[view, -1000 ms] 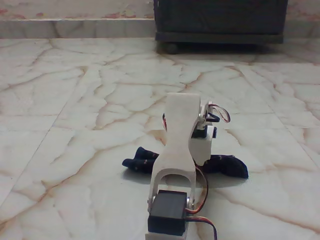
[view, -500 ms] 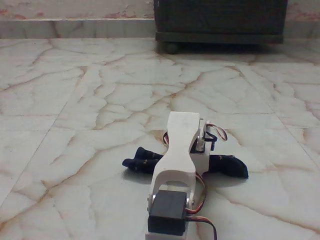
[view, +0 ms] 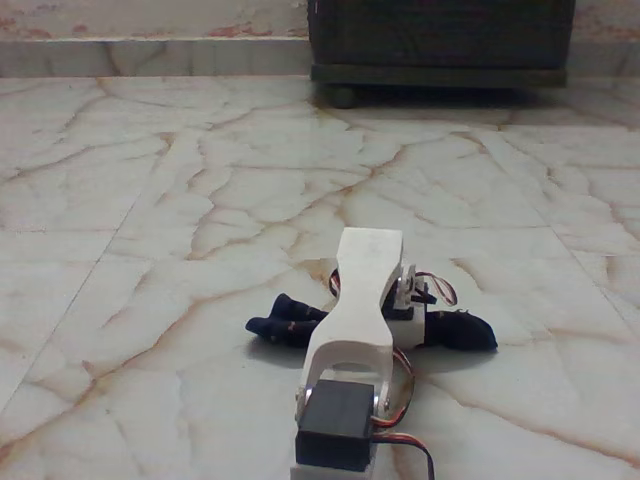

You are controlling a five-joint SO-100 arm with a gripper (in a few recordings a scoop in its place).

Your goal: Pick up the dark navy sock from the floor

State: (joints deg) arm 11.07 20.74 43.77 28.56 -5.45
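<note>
In the fixed view the floor (view: 150, 200) spreads across the whole frame, glossy cream-white marble tiles run through with brownish-orange veins and thin grout lines. Its left half lies bare.

Toward the near edge, a little left of centre, the forked end of the dark navy sock (view: 285, 325) begins. The sock lies flat on the tiles, stretched sideways, with faint reddish specks on the fabric. Its middle is hidden behind the arm, and its other end comes out on the right side, rounded and dark, resting on the tiles.

The white arm (view: 358, 300) rises from the near edge at centre, a black servo block (view: 335, 425) at its base, with red, orange and black wires looping out to the right of it. The arm leans forward and down over the middle of the sock.

The gripper (view: 408, 318) sits low at the far end of the arm, right at the sock, but the arm's body covers its fingers, so I cannot tell whether they are apart, together or closed on the fabric.

At the far edge, right of centre, stands a dark cabinet (view: 440, 40) against the wall.
</note>
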